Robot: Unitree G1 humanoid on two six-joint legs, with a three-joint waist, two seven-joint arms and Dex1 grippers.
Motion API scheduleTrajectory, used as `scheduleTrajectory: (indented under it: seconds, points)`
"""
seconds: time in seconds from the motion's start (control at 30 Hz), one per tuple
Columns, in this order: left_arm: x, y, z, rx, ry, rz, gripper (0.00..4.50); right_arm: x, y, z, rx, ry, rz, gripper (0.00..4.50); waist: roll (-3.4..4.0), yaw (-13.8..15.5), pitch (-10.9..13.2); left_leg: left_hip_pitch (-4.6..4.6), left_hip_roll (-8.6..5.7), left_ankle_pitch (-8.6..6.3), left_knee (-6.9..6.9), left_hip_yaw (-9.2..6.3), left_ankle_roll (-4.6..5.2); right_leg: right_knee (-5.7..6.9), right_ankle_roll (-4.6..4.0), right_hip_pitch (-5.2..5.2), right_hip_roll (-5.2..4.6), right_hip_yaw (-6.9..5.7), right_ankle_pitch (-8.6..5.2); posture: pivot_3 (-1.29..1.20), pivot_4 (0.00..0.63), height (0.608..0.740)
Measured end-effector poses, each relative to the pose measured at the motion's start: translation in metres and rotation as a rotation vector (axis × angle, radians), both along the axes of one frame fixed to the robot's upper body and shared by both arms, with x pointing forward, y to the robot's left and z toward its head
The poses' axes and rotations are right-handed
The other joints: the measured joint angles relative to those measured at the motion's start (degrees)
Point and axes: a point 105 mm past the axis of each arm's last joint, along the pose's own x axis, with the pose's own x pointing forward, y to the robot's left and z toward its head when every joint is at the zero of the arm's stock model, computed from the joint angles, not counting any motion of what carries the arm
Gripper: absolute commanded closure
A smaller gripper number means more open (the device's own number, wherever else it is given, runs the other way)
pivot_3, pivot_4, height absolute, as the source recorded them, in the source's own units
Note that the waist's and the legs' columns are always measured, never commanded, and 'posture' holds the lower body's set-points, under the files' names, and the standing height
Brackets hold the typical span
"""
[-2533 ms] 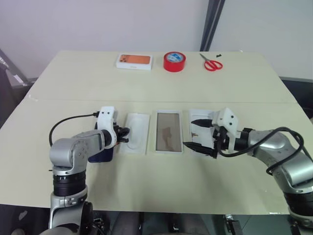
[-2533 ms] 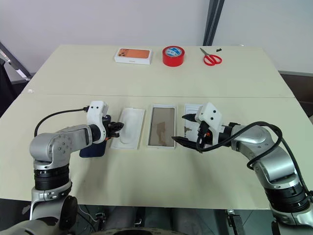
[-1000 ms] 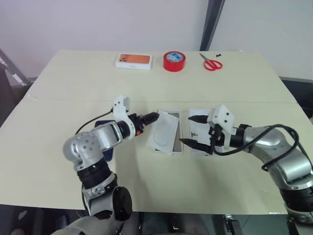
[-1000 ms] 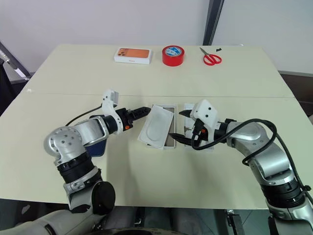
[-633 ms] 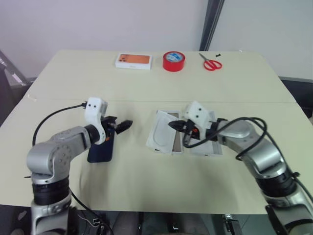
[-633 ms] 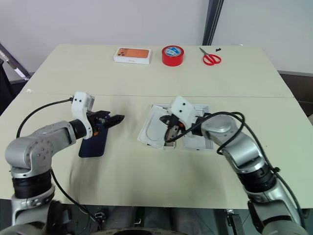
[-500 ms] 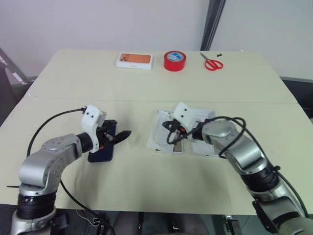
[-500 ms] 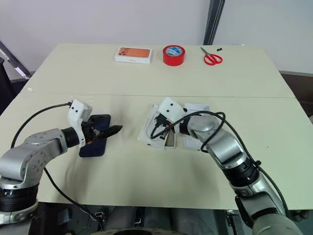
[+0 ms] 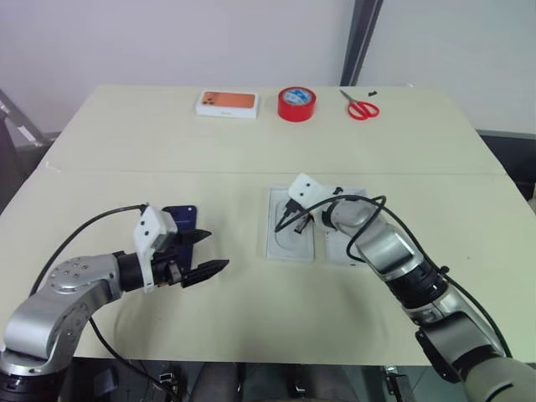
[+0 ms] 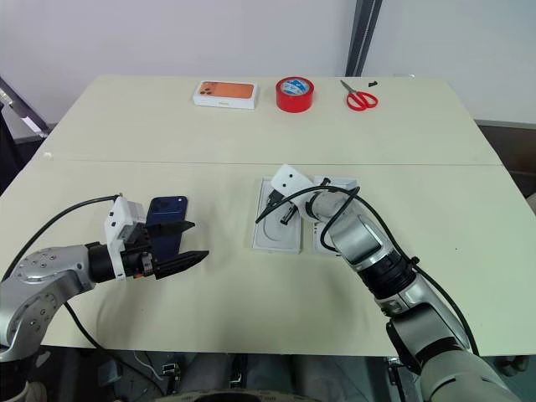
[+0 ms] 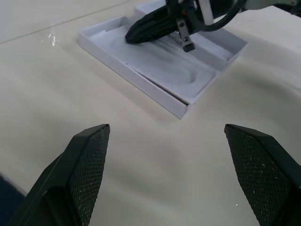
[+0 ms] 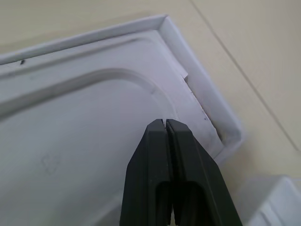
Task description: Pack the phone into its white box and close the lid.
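Right fingers (image 12: 165, 123) pressed together over insert (image 12: 70, 122), left fingers (image 11: 89, 155) spread

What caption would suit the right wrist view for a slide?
Shut right gripper pressing its tips onto the white insert seated inside the white box.

Even, soft light falls across the table (image 9: 251, 151), bright without glare. Shadows stay faint and short under the arms near the front edge. Head views are slightly hazy; the left wrist view is sharp at its near fingers (image 11: 89, 165), far end softer.
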Motion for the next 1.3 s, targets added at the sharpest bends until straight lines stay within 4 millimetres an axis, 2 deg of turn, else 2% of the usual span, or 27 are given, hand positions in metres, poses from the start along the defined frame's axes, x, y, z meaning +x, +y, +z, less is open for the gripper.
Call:
scheduleTrajectory:
  seconds: [0.2, 0.4, 0.6, 0.7, 0.83, 1.0, 1.3]
  points:
    - [0.003, 0.000, -0.001, -0.009, -0.004, 0.037, 0.38, -0.001, 0.002, 0.010, -0.011, -0.066, 0.061, 4.39, 0.00, 0.1, 0.0, -0.01, 0.00, -0.01, 0.00, 0.00, 0.02, -0.01, 0.01, 0.01, 0.02, -0.01, 0.00, 0.00, 0.150, 0.740]
    - [0.003, 0.003, -0.005, -0.008, 0.009, 0.066, 0.38, -0.038, 0.014, 0.021, 0.120, 0.017, 0.262, 4.39, 0.00, 0.1, 0.0, 0.02, 0.00, -0.03, 0.01, -0.01, 0.06, -0.01, 0.02, 0.06, 0.02, -0.01, 0.01, 0.00, 0.150, 0.740]
    - [0.005, 0.005, -0.006, -0.006, 0.009, 0.088, 0.38, -0.064, -0.007, 0.002, 0.053, 0.158, 0.312, 4.39, 0.00, 0.2, 0.0, 0.04, 0.00, -0.05, 0.01, -0.02, 0.09, -0.05, 0.01, 0.10, 0.01, -0.03, 0.00, 0.00, 0.150, 0.740]
    - [0.005, 0.005, -0.007, -0.008, 0.010, 0.091, 0.38, -0.072, -0.011, -0.006, 0.008, 0.199, 0.336, 4.39, 0.01, -0.1, 0.0, 0.08, 0.01, -0.05, 0.01, -0.02, 0.09, -0.03, 0.01, 0.11, 0.02, -0.02, 0.00, 0.00, 0.150, 0.740]
    - [0.006, 0.004, -0.005, -0.009, 0.005, 0.087, 0.38, -0.067, -0.007, -0.011, -0.040, 0.173, 0.328, 4.39, 0.00, 0.0, 0.0, 0.17, 0.04, -0.05, 0.01, -0.02, 0.09, -0.03, 0.00, 0.19, 0.04, -0.02, 0.00, 0.00, 0.150, 0.740]
    - [0.007, -0.001, -0.006, -0.014, 0.005, 0.074, 0.38, -0.058, 0.008, -0.015, -0.020, 0.156, 0.318, 4.39, 0.00, 0.2, 0.0, 0.14, 0.03, -0.05, 0.01, -0.01, 0.08, -0.06, 0.01, 0.18, 0.03, -0.02, 0.00, 0.00, 0.150, 0.740]
    - [0.007, 0.001, -0.007, -0.026, 0.015, 0.097, 0.38, -0.062, 0.011, -0.011, 0.007, 0.152, 0.352, 4.39, 0.00, 0.2, 0.0, 0.13, 0.03, -0.05, 0.01, -0.02, 0.09, -0.06, 0.01, 0.18, 0.03, -0.02, 0.00, 0.00, 0.150, 0.740]
